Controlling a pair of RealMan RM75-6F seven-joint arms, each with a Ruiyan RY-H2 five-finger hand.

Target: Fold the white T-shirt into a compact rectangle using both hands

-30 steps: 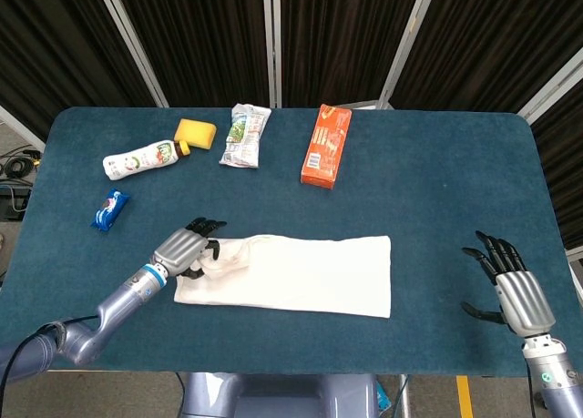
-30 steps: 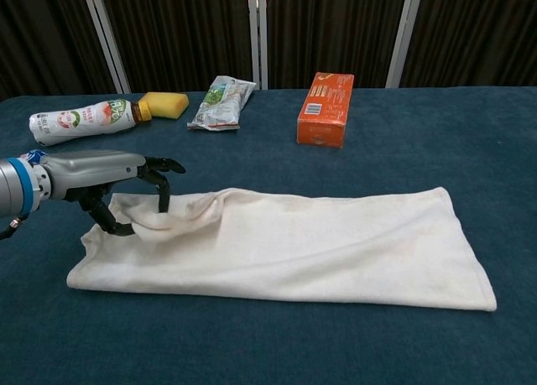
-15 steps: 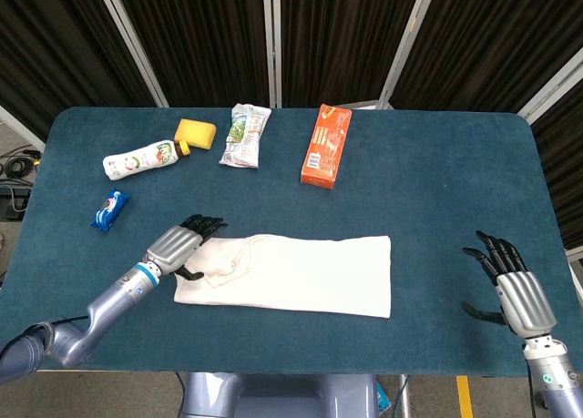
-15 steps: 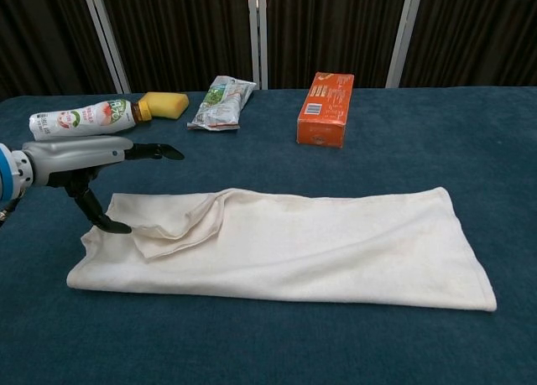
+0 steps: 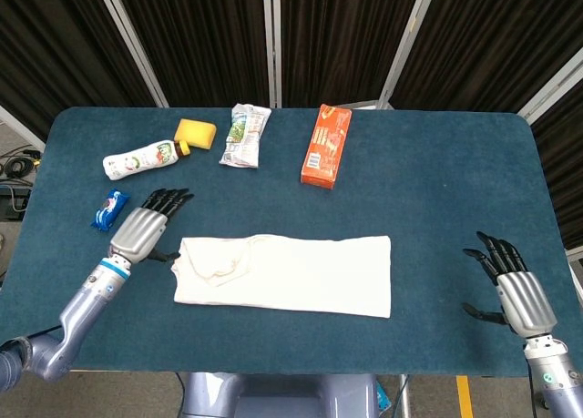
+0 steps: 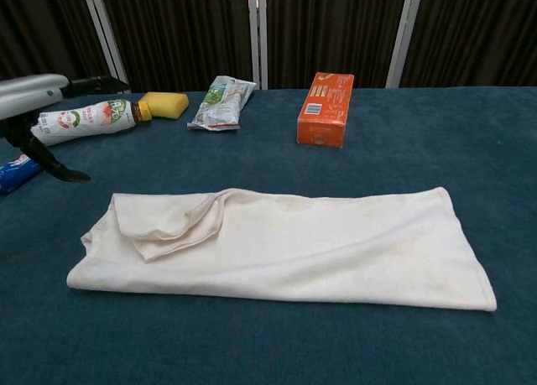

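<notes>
The right hand (image 5: 515, 293) hovers empty, fingers spread, near the table's front right edge; the white T-shirt (image 5: 284, 274) lies folded into a long strip at front centre; the left hand (image 5: 144, 233), released and empty, hangs beside its left end

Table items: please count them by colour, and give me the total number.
White: 2, the T-shirt and the bottle
Yellow: 1, the sponge
Orange: 1, the box
Blue: 1, the small packet
Green and white: 1, the snack bag
Total: 6
</notes>
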